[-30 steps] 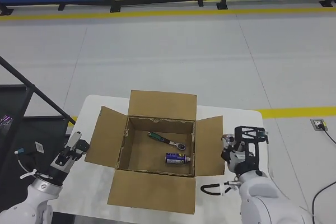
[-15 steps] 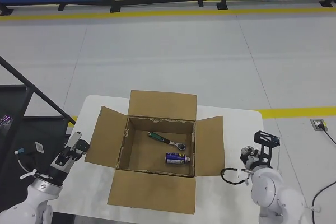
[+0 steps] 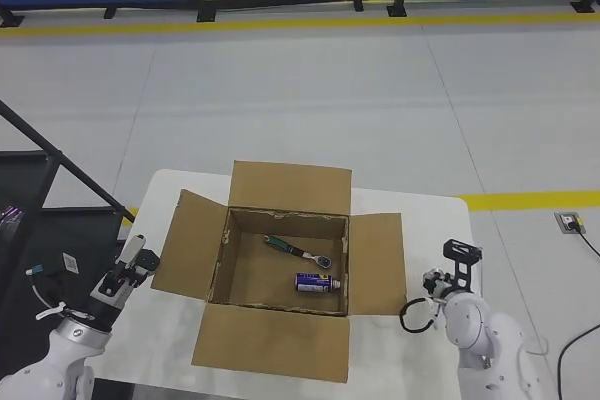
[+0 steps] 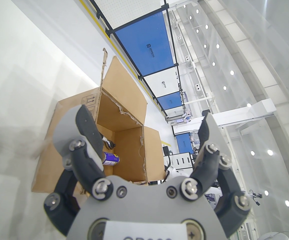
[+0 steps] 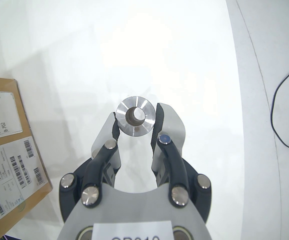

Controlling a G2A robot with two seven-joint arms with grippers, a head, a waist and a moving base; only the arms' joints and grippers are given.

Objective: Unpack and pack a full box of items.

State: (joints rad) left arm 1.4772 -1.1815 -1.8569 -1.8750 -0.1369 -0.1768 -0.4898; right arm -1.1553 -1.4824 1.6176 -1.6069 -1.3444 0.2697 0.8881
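An open cardboard box (image 3: 289, 186) stands in the middle of the white table (image 3: 420, 220). On its floor lie a ratchet wrench (image 3: 298, 250) and a blue can (image 3: 317, 283). My right gripper (image 5: 136, 122) hangs over bare table right of the box's right flap (image 5: 9, 136). It is shut on a silver metal ring with a centre hole (image 5: 136, 119). In the top view that gripper (image 3: 433, 290) sits near the table's right front. My left gripper (image 4: 145, 121) is open with nothing in it. It sits at the table's left edge (image 3: 140, 253), facing the box (image 4: 124, 93), where the can (image 4: 110, 159) shows.
All four box flaps are folded outward; the front flap (image 3: 272, 343) covers much of the near table. A black frame (image 3: 40, 230) stands left of the table. A black cable (image 5: 279, 106) and a socket (image 3: 568, 222) lie on the floor to the right.
My right arm has swung away from the box's right flap, out toward the table's right front. The left arm and the box contents have stayed put.
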